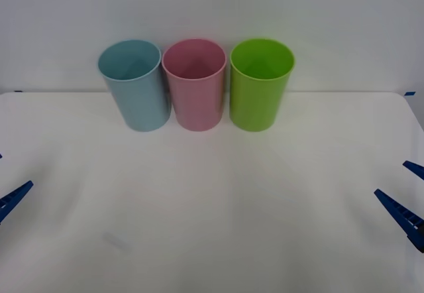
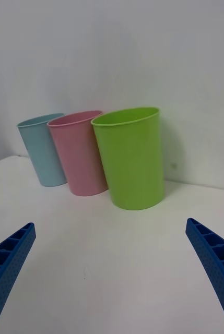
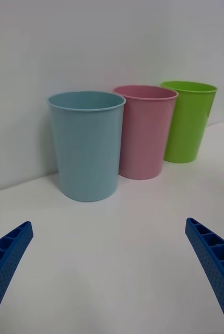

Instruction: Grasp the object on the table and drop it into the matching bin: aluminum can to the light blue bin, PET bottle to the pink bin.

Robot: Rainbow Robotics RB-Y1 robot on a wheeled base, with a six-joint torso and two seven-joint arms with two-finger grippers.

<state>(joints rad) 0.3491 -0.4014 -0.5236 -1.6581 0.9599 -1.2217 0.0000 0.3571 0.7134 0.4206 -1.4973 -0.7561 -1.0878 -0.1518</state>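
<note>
The left gripper [image 3: 109, 276] and right gripper [image 2: 109, 276] wait with fingers spread wide, near the light blue bin [image 1: 134, 84], pink bin [image 1: 195, 84] and green bin [image 1: 260, 84] on the table [image 1: 212, 207].

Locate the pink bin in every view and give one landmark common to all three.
Front view: pink bin, middle of the row at the table's far edge.
Right wrist view, between the other two bins.
Left wrist view, likewise.
Shared landmark: the green bin beside it.

Both grippers, left [image 1: 8, 197] and right [image 1: 405, 199], are cut off at the front view's edges.
</note>
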